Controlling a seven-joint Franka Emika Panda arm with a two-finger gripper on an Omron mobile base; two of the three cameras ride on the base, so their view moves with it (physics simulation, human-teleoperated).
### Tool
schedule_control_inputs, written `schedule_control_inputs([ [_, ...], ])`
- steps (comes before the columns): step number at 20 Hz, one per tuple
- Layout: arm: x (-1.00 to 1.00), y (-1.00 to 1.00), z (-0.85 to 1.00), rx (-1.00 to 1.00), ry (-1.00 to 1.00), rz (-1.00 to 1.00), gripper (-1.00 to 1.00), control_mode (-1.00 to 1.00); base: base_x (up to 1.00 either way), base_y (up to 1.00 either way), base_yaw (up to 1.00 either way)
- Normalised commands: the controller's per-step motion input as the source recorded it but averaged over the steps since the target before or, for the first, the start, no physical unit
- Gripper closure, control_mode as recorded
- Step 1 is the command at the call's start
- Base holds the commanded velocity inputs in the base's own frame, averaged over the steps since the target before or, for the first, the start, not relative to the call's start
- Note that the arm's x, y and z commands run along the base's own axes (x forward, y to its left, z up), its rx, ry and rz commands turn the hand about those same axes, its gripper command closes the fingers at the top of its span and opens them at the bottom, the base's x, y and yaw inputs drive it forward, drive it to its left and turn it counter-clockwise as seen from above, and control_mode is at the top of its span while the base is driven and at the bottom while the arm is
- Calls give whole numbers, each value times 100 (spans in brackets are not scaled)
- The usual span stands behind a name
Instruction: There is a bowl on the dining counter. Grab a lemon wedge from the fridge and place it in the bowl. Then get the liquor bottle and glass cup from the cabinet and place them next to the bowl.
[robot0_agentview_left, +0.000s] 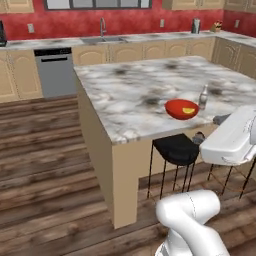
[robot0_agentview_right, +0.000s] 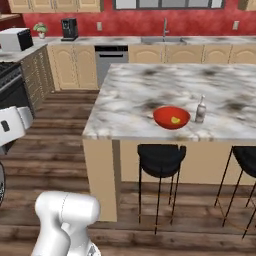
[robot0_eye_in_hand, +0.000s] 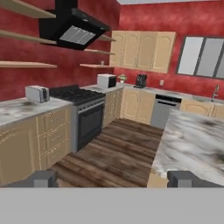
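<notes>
Bowl (robot0_agentview_right: 171, 117) at frame centre holds the lemon wedge (robot0_agentview_right: 175, 120), liquor bottle (robot0_agentview_right: 201, 110) just right; gripper (robot0_eye_in_hand: 113, 178) spread wide, empty.

My white arm (robot0_agentview_left: 192, 220) rises from the base at the lower right of the left base view, its rounded elbow joint in the foreground and a broad upper link (robot0_agentview_left: 231, 137) slanting up toward the right edge. From the right base camera I see the same elbow (robot0_agentview_right: 67, 215) low at left. Through the hand camera my gripper (robot0_eye_in_hand: 113, 178) stands wide open and empty, two dark fingertips (robot0_eye_in_hand: 43, 178) set far apart at the bottom, pointing level across the room
</notes>
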Motion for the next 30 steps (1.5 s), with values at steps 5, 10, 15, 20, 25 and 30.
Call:
schedule_control_inputs([
  [5,0,0,0,0,0,0,-100,100,46,100,4],
  [10,0,0,0,0,0,0,-100,100,73,100,6],
  [15,0,0,0,0,0,0,-100,100,89,95,11],
  [20,0,0,0,0,0,0,-100,100,96,68,20],
  [25,0,0,0,0,0,0,-100,100,100,19,37],
  [30,0,0,0,0,0,0,-100,100,100,0,48],
])
